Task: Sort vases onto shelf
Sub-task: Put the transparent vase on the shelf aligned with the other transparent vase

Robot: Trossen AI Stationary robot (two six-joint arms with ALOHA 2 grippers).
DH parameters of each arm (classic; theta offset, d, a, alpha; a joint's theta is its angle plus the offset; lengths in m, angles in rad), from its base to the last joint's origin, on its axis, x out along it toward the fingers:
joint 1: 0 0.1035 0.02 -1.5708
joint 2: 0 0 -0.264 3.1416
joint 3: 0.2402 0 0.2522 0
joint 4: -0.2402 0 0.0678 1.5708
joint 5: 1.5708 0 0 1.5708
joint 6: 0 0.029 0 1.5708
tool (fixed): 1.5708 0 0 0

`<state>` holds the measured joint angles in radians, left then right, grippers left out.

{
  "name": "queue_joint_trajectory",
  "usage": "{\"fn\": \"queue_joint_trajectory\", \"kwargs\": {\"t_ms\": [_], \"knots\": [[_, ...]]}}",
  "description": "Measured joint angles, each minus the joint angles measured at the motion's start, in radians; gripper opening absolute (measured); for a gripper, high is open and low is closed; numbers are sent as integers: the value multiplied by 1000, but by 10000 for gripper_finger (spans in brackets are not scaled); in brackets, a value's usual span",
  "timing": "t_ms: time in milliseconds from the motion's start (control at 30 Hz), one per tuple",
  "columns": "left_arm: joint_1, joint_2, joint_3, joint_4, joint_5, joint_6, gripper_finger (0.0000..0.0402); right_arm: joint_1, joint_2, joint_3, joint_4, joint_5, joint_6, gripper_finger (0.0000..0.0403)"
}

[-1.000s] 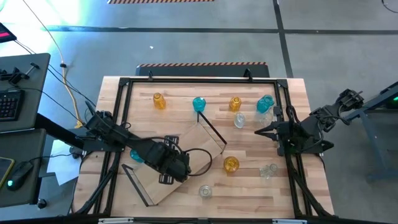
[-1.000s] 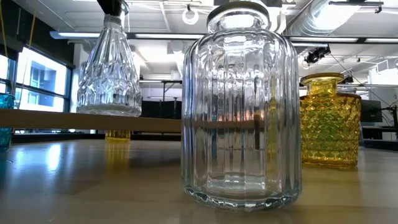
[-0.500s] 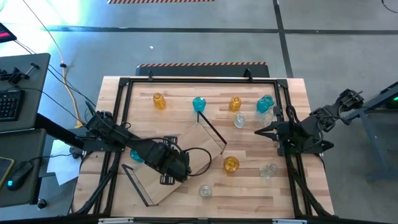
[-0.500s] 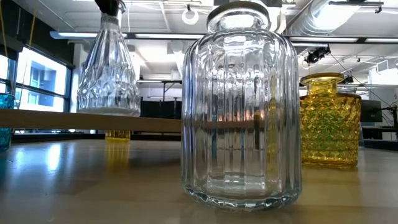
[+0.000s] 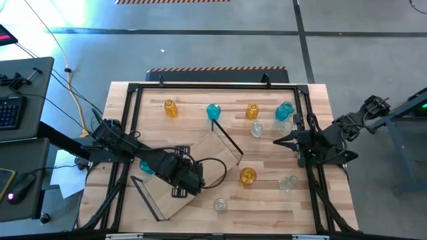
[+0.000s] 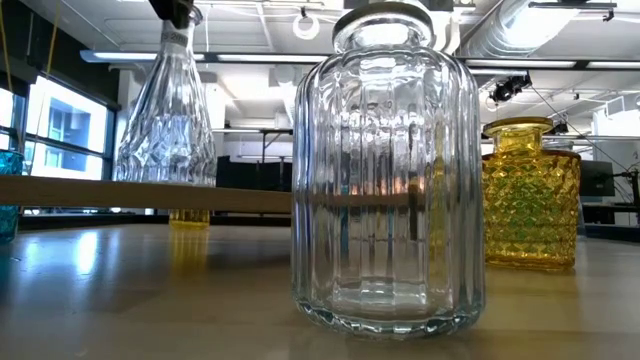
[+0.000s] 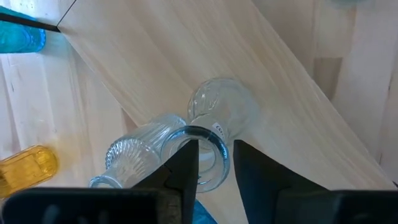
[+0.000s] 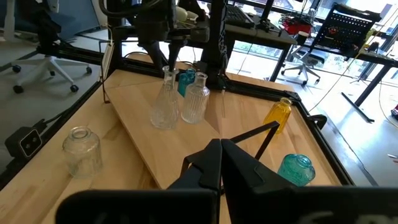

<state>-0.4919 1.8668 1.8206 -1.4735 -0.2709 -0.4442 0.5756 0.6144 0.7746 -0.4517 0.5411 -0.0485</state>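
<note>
As I read the four views, the piece being let go comes first and the rest follows outward.

Flared clear vase: a cut-glass vase stands upright on the shelf; in the right wrist view I see it beside a ribbed clear vase on the same board.

Left gripper: my left gripper has its two fingers set on the rim of that vase's neck, one finger inside the mouth and one outside, letting go of the glass.

Shelf: the light-wood board lies diagonally on the table, with black wire frames at its ends.

Other vases on the table: a teal vase just beside the left arm; a squat clear jar near the front edge, which fills the low view; an amber vase near the middle; a clear one to the right.

Far row: amber, teal, amber, teal, with a clear vase just in front.

Right gripper: my right gripper waits above the table's right side, fingers together, holding nothing.
</note>
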Motion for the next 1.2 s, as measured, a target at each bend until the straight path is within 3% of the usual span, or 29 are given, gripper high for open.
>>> {"fn": "queue_joint_trajectory", "kwargs": {"t_ms": [1200], "knots": [[9, 0, 0, -75, -38, -17, 102, 0, 0, 0, 0, 0, 7, 0]]}}
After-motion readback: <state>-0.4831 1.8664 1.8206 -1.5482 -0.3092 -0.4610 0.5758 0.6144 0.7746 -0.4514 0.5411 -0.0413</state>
